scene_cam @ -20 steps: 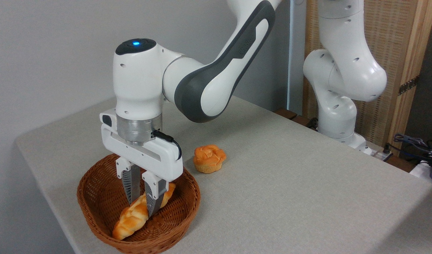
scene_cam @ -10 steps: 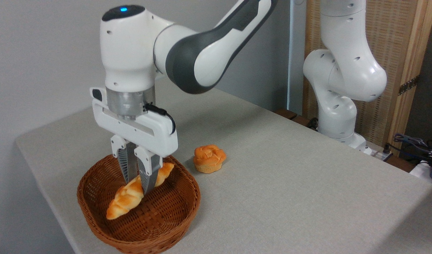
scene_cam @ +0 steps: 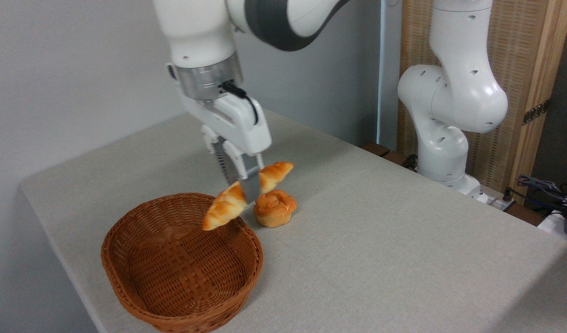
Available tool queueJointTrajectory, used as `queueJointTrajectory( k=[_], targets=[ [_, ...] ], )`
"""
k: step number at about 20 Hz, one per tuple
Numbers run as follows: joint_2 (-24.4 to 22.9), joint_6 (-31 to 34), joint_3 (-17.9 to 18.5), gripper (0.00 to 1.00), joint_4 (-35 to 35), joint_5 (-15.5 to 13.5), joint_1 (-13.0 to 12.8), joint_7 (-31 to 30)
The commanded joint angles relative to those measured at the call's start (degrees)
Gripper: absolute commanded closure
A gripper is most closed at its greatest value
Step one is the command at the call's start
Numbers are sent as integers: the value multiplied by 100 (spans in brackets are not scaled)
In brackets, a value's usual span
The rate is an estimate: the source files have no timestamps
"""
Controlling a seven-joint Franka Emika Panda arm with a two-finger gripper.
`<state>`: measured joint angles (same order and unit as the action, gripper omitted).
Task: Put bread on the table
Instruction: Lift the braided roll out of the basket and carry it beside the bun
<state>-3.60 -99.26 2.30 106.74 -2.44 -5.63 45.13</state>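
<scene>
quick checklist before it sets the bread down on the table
1. Pincer shut on the bread: ok.
2. Bread lifted clear of the basket: ok.
3. Grip near the loaf's middle: ok, though it hangs tilted.
4. Bare table to the right for a drop spot: ok.
5. Clearance from the bun: cannot tell, they overlap in this view.

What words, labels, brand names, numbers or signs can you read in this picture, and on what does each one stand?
None can be read. The robot arm, gripper, bread, bun, basket and table show no legible lettering or numbers.
</scene>
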Motion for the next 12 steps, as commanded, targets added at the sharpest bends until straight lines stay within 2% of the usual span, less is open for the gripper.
queueJointTrajectory(
  k=[1, 3, 5, 6, 7, 8, 9, 11, 12],
  targets=[
    [-755, -32, 331, 57, 899, 139, -52, 706],
    [-958, -102, 358, 56, 1251, 261, -53, 971],
    [-976, -146, 376, 55, 1550, 743, -70, 989],
    [-967, -182, 376, 52, 1656, 893, -79, 989],
    [-950, -286, 376, 52, 1735, 964, -79, 998],
    [-932, -374, 376, 47, 1849, 1000, -79, 998],
    [-923, -454, 376, 37, 1937, 1044, -79, 998],
    [-906, -542, 376, 3, 1965, 1070, -79, 980],
    [-906, -577, 367, 0, 1965, 1062, -88, 980]
  ],
)
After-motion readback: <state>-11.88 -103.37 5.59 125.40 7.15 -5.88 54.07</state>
